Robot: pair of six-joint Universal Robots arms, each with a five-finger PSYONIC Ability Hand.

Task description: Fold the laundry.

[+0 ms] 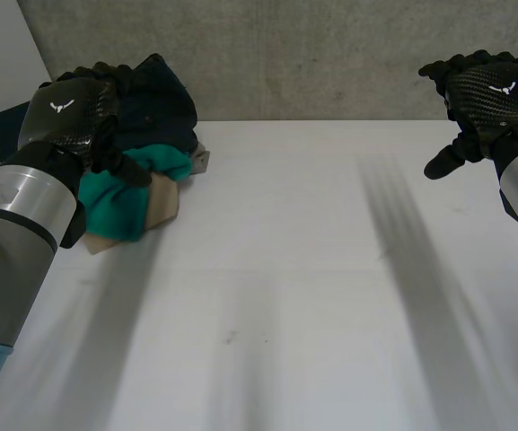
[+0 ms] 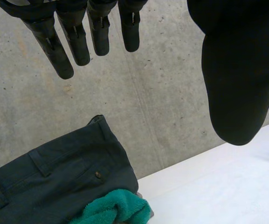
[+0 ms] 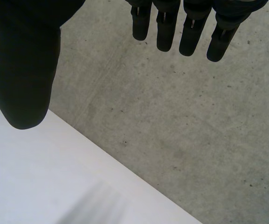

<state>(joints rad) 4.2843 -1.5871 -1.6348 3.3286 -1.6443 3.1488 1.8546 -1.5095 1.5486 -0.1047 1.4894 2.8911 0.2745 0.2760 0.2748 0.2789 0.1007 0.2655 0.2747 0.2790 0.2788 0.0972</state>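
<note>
At the very start, by the look of it. Nothing folded, nothing spread out on the bench (image 1: 285,269). All laundry in one crumpled pile (image 1: 173,117) at the far left of the bench, close to the concrete wall (image 1: 330,54): dark trousers (image 2: 55,177) on top and behind, a green towel (image 1: 115,202) bunched in front of them, a beige cloth (image 1: 162,211) peeping out under the towel. Hard to tell whether more pieces hide below.

Left hand (image 1: 68,112) over the left part of the pile, wide and empty. In the left wrist view, straight fingers (image 2: 73,42) and thumb well apart, nothing between them, trousers and towel beyond the fingertips. Cannot tell from the head view whether touching the cloth or just above it.

Right hand (image 1: 490,90) up at the far right, well apart from the pile, also wide and empty, with wall and bare bench in front of the palm.

Left to do, as a judgement: practically everything. First to pick one piece out of the pile, probably the towel or the trousers. Then to bring it to the middle of the bench, to flatten it, to fold it and to set it aside. After that, the same for each other piece. Likely to need both hands for the spreading, so a long way across for the right one.
</note>
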